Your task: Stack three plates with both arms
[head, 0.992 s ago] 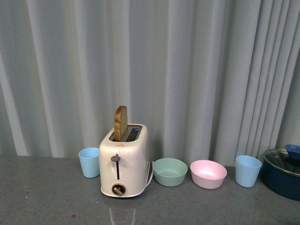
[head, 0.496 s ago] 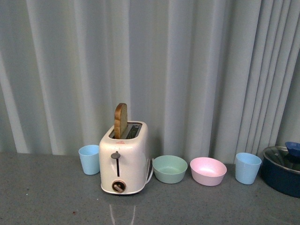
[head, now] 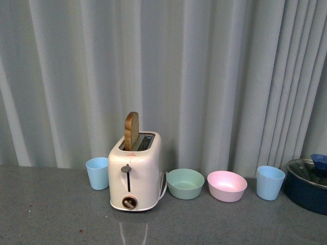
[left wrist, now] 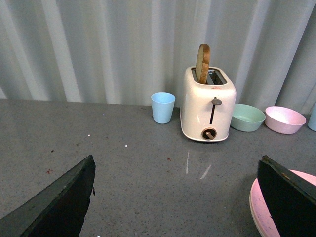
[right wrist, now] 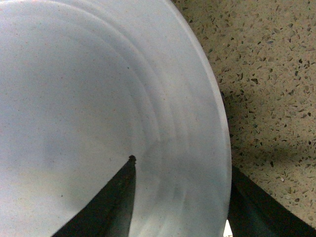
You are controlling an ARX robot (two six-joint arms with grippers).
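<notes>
right gripper (right wrist: 181,165) straddles the light blue plate (right wrist: 74,98) at its rim, clamp uncertain; left gripper (left wrist: 176,163) spread empty, pink plate (left wrist: 256,210) beside one finger.

Backdrop: a pale grey-green curtain (head: 204,76) hung across the whole back of the scene, falling in deep vertical folds down to the far edge of the counter.
Folds: they were broader on the left and crowded closer together toward the right side.
Surface: a grey speckled countertop (head: 51,214) ran wide and flat in front of the curtain, matte, with fine pale flecks and a few small reddish specks.
Close up: in the right wrist view that top looked sandy beige with dark chips.
Light: it was soft and even, with gentle shade in the folds and two faint pale streaks shining on the counter.
</notes>
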